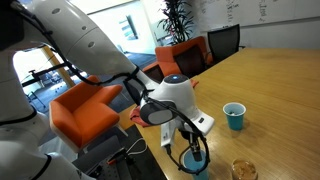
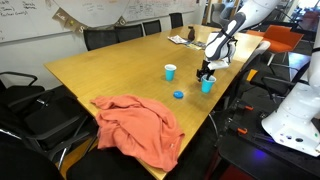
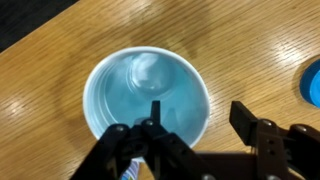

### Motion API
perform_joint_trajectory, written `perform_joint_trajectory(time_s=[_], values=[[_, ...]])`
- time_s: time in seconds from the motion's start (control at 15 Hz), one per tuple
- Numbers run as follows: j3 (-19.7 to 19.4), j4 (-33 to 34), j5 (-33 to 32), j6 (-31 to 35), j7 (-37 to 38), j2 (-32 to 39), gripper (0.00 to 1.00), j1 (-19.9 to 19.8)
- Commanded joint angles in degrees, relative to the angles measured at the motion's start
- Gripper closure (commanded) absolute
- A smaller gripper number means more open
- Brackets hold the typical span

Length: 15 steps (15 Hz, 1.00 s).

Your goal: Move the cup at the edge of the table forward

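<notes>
The wide light-blue cup (image 3: 130, 85) stands upright on the wooden table (image 3: 50, 60), right at its edge in both exterior views (image 1: 197, 163) (image 2: 207, 86). My gripper (image 3: 197, 110) is open and hangs straight over the cup. One finger is inside the cup and the other is outside, so the fingers straddle the cup's wall with a gap on the outer side. The cup looks empty, with a pale inside. In an exterior view the gripper (image 1: 190, 148) hides a small part of the cup.
A similar-sized teal cup (image 1: 234, 116) (image 2: 170, 72) stands further in on the table. A flat blue lid (image 2: 178, 95) (image 3: 312, 80) lies near the cup. A salmon cloth (image 2: 140, 125) lies at one end. A jar (image 1: 243, 170) and orange chairs (image 1: 85, 110) are by the edge.
</notes>
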Motion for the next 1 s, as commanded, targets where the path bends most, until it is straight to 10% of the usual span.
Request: perform_joint_trajectory(time_s=[0.0, 0.4, 0.93], values=[[0.08, -0.55, 0.71, 2.8, 0.91, 0.18, 0.57, 0.55], [-0.04, -0.93, 0.45, 2.83, 1.2, -0.73, 0.99, 1.08], [-1.6, -1.19, -0.01, -1.58, 9.26, -11.1, 0.99, 3.81]])
